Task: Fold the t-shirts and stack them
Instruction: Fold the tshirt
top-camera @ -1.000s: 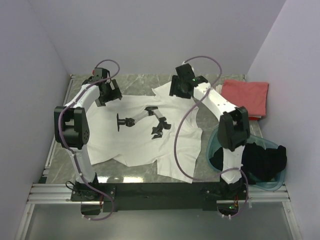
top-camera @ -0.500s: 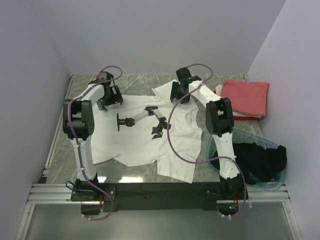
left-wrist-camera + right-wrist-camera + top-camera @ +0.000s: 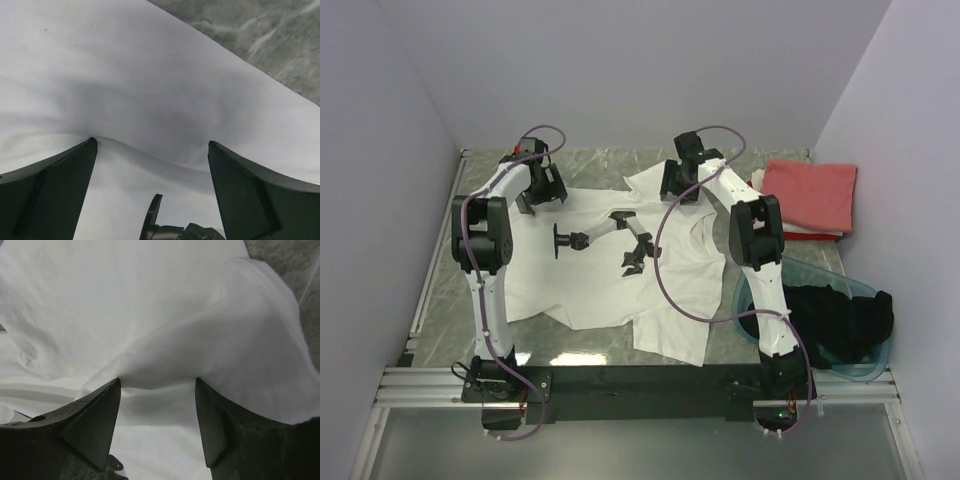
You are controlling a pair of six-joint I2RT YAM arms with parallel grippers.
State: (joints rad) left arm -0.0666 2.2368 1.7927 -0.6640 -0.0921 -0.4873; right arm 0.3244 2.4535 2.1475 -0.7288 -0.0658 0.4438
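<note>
1. Step looks like the start of the first fold: the white t-shirt [image 3: 600,290] lies spread mid-table, graphic up, and both arms reach to its far edge
2. On the far-left part, the left gripper [image 3: 152,142] stands wide, tips on the cloth with a ridge between them, nothing pinched
3. At the collar side, the right gripper [image 3: 157,380] is fairly wide, with a hump of cloth between the tips, not clamped
4. Next move likely calls for both to close on the edge, then lift evenly toward the near hem
5. Fingertips are visible beside the wrists in the top view; the black t-shirt [image 3: 845,315] is bunched in the teal tub [image 3: 744,305]; layers under the salmon-pink t-shirt [image 3: 810,192] at far right are unclear
</note>
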